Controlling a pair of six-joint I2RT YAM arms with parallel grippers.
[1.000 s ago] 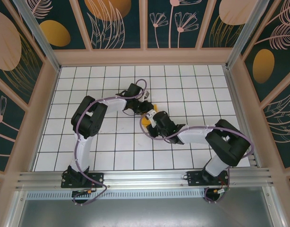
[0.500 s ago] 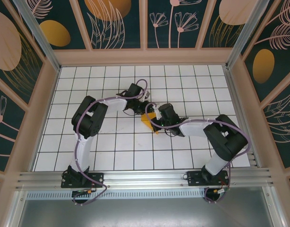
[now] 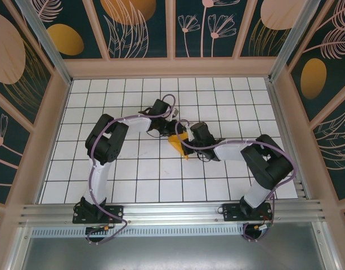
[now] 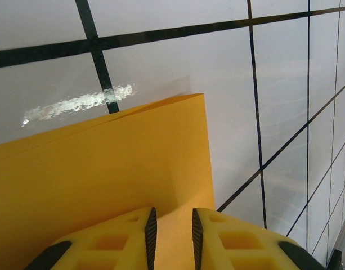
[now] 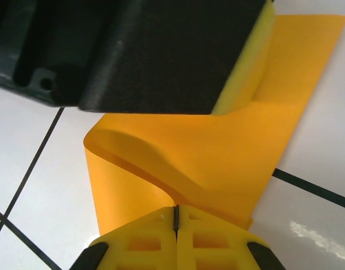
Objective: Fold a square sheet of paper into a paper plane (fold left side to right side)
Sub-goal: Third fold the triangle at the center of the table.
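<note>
One white gridded table is bearing everything, and both arms are reaching in over its middle. The left arm and the right arm are meeting tip to tip. The orange-yellow paper is lying on the tiles directly under and between the two sets of fingers.

In the left wrist view the paper is spreading forward and to the left from beneath the fingertips, and its far edge is lifting slightly off the tile. In the right wrist view the paper is bulging up in a soft curl just ahead of the fingertips. It is running on past them, under and up against the other arm's finger.

The left gripper is standing only narrowly ajar, with a thin strip of paper showing through the gap. Its fingers are sitting over the sheet rather than pinching it edge-on. I cannot tell whether they are pressing it down.

The right gripper is closing completely, pads meeting in a single dark seam. Its tips are touching the near end of the curl. I cannot tell whether a layer is caught between them.
</note>
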